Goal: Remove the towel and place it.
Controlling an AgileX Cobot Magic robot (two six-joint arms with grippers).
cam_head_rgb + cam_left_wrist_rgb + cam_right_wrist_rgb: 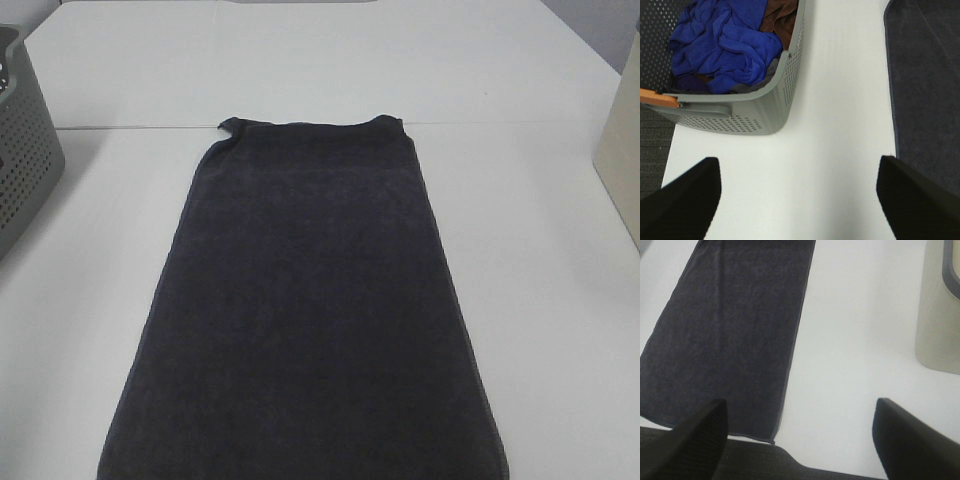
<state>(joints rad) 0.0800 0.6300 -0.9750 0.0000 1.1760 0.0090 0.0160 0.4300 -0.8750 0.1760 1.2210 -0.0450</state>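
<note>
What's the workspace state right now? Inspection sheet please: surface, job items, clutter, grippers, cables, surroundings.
Surface: white table, seam line across the far part.
Job's things: towel, dark, spread flat lengthwise mid-table, not gripped.
Clutter: grey perforated basket at the left, holding blue cloth and brown cloth; beige bin at the right.
Grippers: left gripper open over bare table; right gripper open near the towel's near corner.
Cables: nothing seen.
Surroundings: dark floor beside the table.
</note>
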